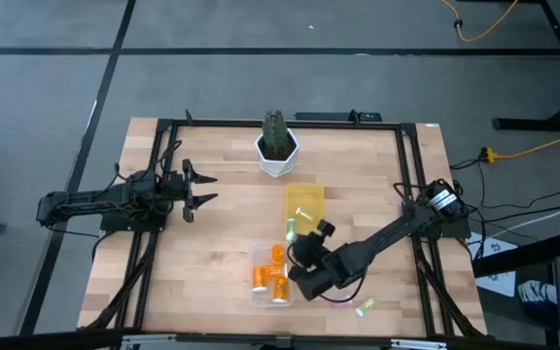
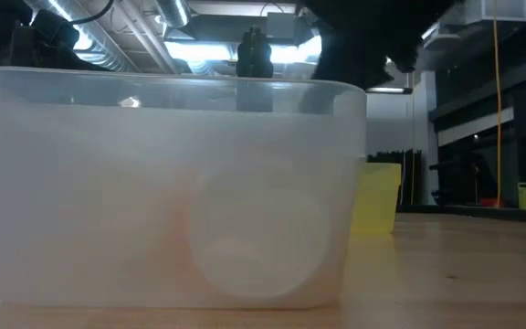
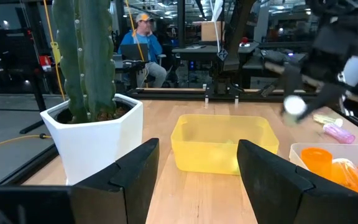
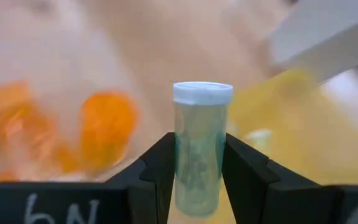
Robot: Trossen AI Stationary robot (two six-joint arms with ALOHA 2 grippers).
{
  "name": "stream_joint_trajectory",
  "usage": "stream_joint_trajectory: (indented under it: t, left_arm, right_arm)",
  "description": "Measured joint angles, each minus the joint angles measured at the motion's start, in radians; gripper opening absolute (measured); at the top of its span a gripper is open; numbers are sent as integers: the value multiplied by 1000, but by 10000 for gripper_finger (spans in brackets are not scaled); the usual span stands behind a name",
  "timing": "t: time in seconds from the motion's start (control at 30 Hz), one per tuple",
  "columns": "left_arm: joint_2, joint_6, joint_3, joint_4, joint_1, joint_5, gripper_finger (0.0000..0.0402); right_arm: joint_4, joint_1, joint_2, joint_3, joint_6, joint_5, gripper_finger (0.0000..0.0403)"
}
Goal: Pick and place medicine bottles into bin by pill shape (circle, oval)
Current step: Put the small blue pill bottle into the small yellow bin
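Note:
My right gripper hovers between the yellow bin and the clear bin. It is shut on a pale green vial with a white cap. The clear bin holds several orange vials. A pale vial lies in the yellow bin. Another green vial lies on its side on the table near the front edge, and a pink one lies to the right of the clear bin. My left gripper waits open and empty at the table's left. My right gripper pinches the green vial's body between its two fingers, below the white cap. The vial lies across the fingers, its cap end tilted toward the wrist camera. It is lifted clear of the table and the bins.
A white pot with a cactus stands at the far middle, just behind the yellow bin. In the low view the clear bin's wall fills most of the picture. A person sits in the room beyond the table.

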State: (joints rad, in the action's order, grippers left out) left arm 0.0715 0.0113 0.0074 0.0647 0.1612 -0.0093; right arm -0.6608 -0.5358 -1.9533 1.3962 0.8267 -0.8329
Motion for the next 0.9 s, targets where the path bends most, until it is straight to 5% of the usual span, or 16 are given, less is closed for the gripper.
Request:
stream_joint_trajectory:
  t: [0.27,0.5,0.9]
  left_arm:
    - [0,0,0,0,0,0,212]
    - [0,0,0,0,0,0,212]
    - [0,0,0,0,0,0,212]
  right_arm:
    - [-221,21,1,50,208,-235,122]
    - [-291,59,1,50,344,-57,122]
    - [-281,90,1,50,343,-55,122]
